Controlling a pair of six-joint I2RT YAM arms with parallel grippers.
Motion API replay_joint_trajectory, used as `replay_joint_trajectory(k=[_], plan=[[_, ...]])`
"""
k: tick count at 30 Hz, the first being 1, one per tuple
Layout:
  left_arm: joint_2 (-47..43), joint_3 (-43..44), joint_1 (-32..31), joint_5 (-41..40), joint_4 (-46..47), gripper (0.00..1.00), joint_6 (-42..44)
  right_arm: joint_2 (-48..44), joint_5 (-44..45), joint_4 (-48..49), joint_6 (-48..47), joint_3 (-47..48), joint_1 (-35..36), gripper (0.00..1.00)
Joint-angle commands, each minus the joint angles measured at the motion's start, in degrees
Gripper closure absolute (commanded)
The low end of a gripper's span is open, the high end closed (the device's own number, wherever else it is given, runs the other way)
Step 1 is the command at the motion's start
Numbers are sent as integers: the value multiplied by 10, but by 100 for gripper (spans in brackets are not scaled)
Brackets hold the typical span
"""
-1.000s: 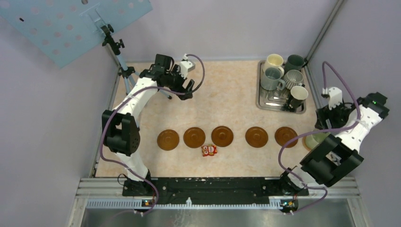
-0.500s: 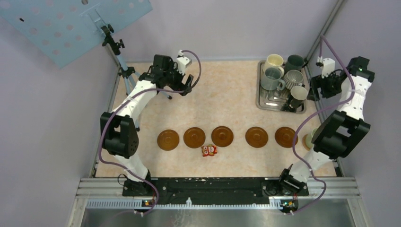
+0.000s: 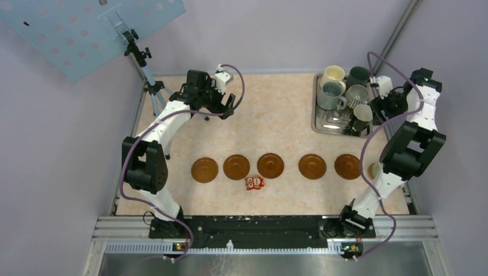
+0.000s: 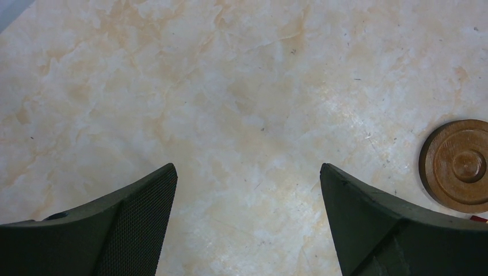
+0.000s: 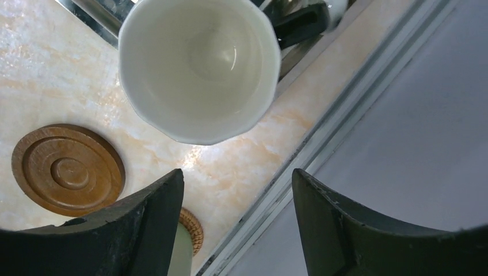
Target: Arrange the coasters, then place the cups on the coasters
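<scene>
Lying beside coasters (image 3: 236, 167), red-white packet (image 3: 254, 183), print illegible

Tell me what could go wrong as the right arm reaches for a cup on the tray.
The cups stand crowded on the tray. The right gripper, jaws open by the nearest cup, may bump a neighbour. The arm's elbow also hangs above a pale cup and could knock it.

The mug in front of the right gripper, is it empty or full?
Empty. The right wrist view looks straight down into the mug; its bare white floor shows, with nothing inside.
</scene>
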Motion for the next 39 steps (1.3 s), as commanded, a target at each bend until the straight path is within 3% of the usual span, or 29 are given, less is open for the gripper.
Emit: replay_joint_trajectory(k=[1,22,39], plan=[[-13,12,4,15,24,1,2,-10,2,30,-45,-31,20,32],[-12,20,5,26,15,1,6,-44,-69,94,28,-151,87,38],[-17,15,8,29,15,1,3,-45,-40,152,101,-167,93,38]])
